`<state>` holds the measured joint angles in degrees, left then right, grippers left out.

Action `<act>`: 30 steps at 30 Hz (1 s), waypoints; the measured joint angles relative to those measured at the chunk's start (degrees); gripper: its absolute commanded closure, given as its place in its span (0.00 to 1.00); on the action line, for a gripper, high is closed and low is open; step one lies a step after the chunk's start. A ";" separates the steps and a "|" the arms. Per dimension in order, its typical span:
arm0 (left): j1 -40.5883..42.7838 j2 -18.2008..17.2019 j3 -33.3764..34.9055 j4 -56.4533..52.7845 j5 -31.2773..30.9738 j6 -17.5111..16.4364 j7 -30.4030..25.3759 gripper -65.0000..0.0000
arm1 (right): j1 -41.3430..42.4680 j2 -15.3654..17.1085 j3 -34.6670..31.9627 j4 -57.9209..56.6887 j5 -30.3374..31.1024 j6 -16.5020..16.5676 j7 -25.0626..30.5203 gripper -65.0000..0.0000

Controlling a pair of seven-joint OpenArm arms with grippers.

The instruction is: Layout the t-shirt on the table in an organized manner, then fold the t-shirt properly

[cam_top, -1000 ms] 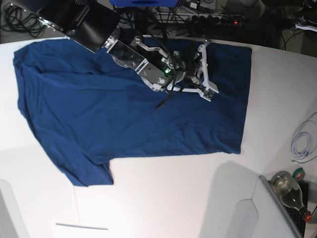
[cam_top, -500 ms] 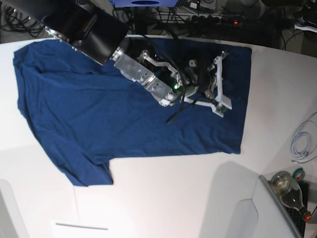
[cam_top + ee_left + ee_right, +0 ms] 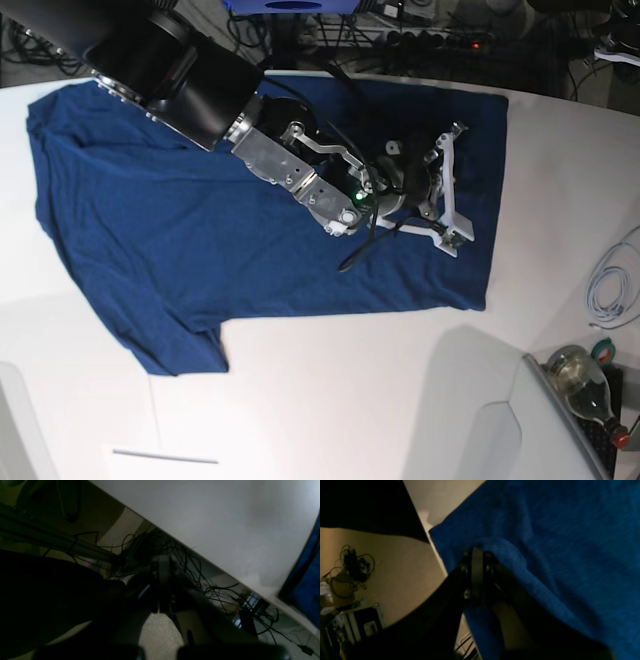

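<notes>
The dark navy t-shirt point(image 3: 200, 230) lies spread flat on the white table point(image 3: 350, 400), with a sleeve at the front left. The right arm reaches from the back left across the shirt. My right gripper point(image 3: 450, 190) hangs low over the shirt's right part. In the right wrist view this gripper point(image 3: 477, 552) looks shut, and a ridge of the t-shirt point(image 3: 557, 542) lies against its tips. I cannot tell if cloth is pinched. My left gripper point(image 3: 162, 562) is shut and empty beyond the table point(image 3: 212, 517) edge. A strip of t-shirt point(image 3: 308, 585) shows at the right edge there.
A coiled white cable point(image 3: 610, 285) lies at the table's right edge. A glass bottle point(image 3: 585, 385) lies at the front right. A power strip point(image 3: 440, 40) and cables run behind the table. Tangled cables point(image 3: 155, 542) lie on the floor under the left gripper.
The right arm has moved right and toward the front across the shirt, carrying its gripper closer to the shirt's right edge. The shirt's outline has not visibly shifted.
</notes>
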<state>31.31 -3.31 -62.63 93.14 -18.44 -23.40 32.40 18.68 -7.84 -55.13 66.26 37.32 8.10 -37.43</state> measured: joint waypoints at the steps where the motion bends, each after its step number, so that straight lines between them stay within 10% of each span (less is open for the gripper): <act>1: 0.00 0.00 0.00 0.00 0.00 0.00 0.00 1.00 | 0.17 0.04 0.00 0.00 0.00 0.02 1.05 0.88; 6: 0.00 0.02 0.04 0.00 0.02 0.00 0.02 1.00 | 0.33 -0.11 0.00 -0.02 3.39 0.00 6.99 0.39; 17: -0.35 0.02 4.46 0.24 -0.07 0.37 0.31 1.00 | 2.99 1.40 -0.11 0.04 2.78 -0.02 0.42 0.57; 30: -3.02 3.48 25.83 12.55 0.17 0.52 0.02 1.00 | -11.10 8.76 8.31 22.34 -24.39 0.26 -3.52 0.57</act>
<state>28.29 0.16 -36.80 105.69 -18.26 -22.87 32.42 7.57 0.93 -46.83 88.60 12.93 8.36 -40.95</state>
